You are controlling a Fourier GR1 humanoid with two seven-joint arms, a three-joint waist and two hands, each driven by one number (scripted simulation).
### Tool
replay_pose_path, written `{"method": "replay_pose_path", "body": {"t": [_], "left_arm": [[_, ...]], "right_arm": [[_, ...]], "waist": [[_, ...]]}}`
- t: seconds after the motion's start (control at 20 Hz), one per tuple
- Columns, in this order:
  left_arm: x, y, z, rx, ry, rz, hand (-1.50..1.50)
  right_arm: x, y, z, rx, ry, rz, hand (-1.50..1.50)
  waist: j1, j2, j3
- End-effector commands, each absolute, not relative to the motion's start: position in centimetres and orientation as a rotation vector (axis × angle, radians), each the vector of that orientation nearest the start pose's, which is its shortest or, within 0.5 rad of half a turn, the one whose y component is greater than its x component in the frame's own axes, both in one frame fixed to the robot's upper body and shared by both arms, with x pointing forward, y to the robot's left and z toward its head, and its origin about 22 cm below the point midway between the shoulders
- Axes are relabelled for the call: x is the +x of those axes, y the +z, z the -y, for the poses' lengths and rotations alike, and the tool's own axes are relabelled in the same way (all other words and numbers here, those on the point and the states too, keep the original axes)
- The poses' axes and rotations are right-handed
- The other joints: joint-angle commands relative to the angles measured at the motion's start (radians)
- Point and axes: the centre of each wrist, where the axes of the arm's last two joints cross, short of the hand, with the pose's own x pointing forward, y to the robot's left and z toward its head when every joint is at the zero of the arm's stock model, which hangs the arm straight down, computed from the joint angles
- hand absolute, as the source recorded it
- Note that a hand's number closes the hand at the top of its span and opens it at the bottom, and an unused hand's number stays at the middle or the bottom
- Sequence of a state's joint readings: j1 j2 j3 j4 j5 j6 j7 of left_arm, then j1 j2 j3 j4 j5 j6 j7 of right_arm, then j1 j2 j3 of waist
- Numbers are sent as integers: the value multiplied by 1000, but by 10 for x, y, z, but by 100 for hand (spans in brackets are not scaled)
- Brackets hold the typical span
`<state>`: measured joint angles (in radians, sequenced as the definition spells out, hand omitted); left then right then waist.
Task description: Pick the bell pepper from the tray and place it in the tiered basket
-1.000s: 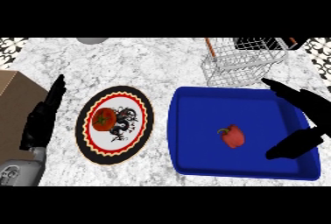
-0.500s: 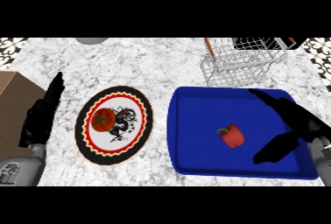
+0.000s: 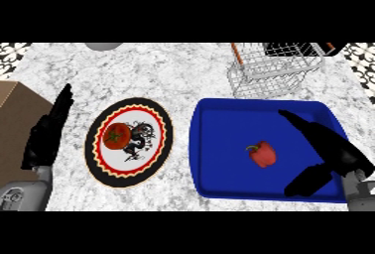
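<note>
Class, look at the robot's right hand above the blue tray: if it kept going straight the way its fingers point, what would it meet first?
The right hand points up-left across the blue tray. Its line passes above the bell pepper, likely missing it, and meets the tray's far rim first. Height above the tray is unclear.

A white marble counter [image 3: 183, 74] with grey veining fills the view. At its left edge sits a brown box [image 3: 18, 99] (only one corner shows). Patterned black-and-white tile [image 3: 13, 48] shows past both far corners.
</note>
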<state>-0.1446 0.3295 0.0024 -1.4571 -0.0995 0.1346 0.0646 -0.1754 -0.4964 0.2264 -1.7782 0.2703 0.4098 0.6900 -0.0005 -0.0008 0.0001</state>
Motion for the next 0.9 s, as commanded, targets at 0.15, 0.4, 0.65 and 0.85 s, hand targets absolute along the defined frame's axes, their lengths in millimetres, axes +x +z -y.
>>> {"method": "replay_pose_path", "body": {"t": [0.15,0.4,0.65,0.85], "left_arm": [[264,35,-295,444,-223,1538,0],[272,29,-312,451,-225,1528,0],[298,32,-287,431,-226,1517,0],[275,24,-289,419,-224,1530,0]], "right_arm": [[259,95,248,-557,1005,1027,-150],[254,91,239,-540,1005,993,-150],[233,76,219,-535,1012,956,-150],[262,70,243,-543,987,942,-150]], "waist": [[3,0,0],[1,0,0],[-7,0,0],[0,1,0]]}}
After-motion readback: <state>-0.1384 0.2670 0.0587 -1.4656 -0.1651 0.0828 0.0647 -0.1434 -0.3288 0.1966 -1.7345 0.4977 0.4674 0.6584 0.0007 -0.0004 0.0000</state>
